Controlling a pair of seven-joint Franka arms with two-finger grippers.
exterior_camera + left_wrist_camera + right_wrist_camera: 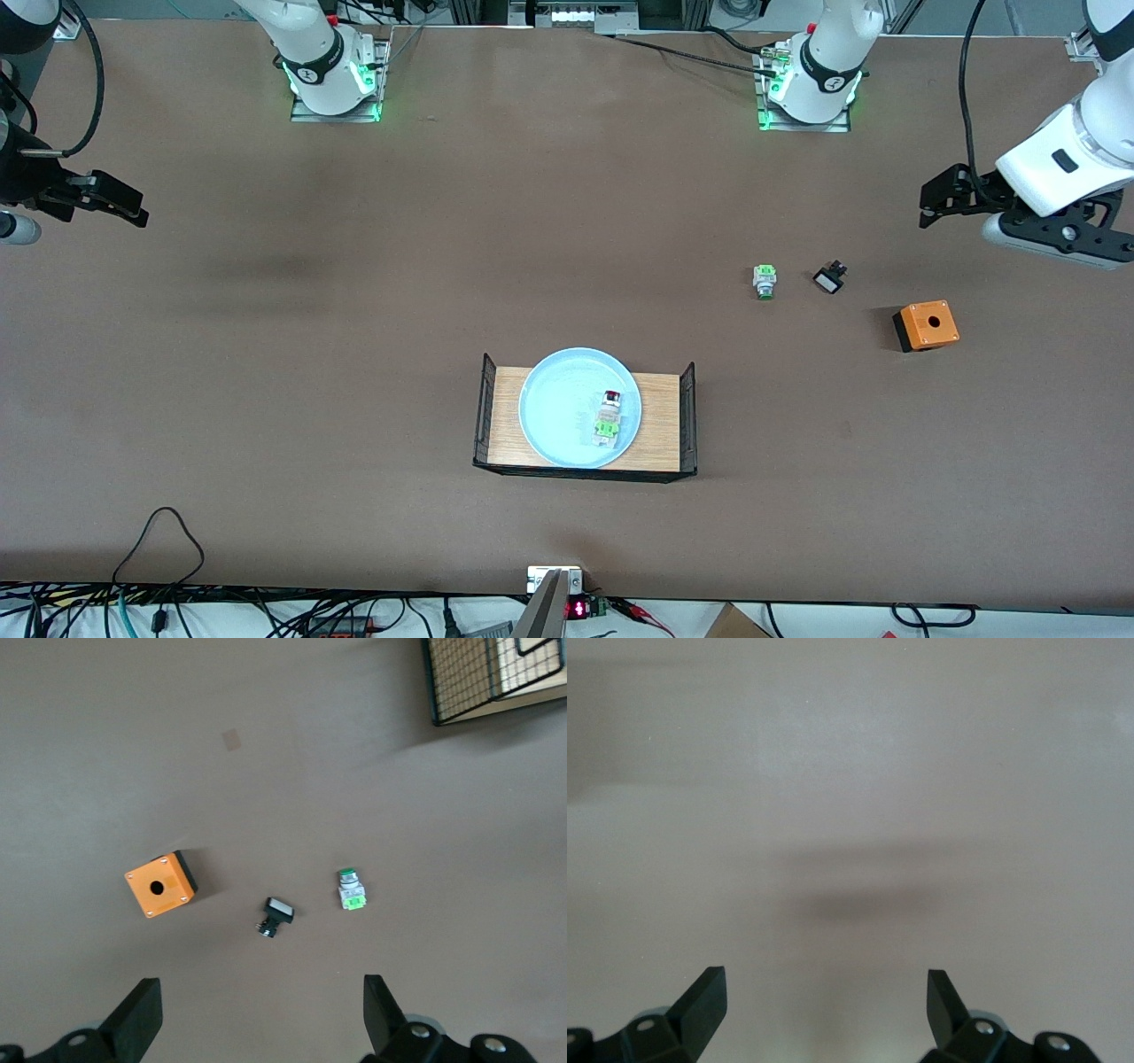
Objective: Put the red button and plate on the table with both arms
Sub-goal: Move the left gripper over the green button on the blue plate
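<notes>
Table (pixel 354 354): plate (pixel 554 416) w/ red button (pixel 609 409) on tray (pixel 660 425).

Brown table (pixel 354 354) carries a wood tray (pixel 660 416) w/ black mesh ends, near the front camera. Toward left arm's end, apart: green button (pixel 765 281), black-white part (pixel 829 279) beside it, orange box (pixel 926 325) slightly nearer camera.

The front camera looks down from high across the bench (pixel 354 354), facing my bases. My left wrist camera looks down near the orange box (pixel 160 884), sharing it with the front view. My right wrist camera sees only bench.
</notes>
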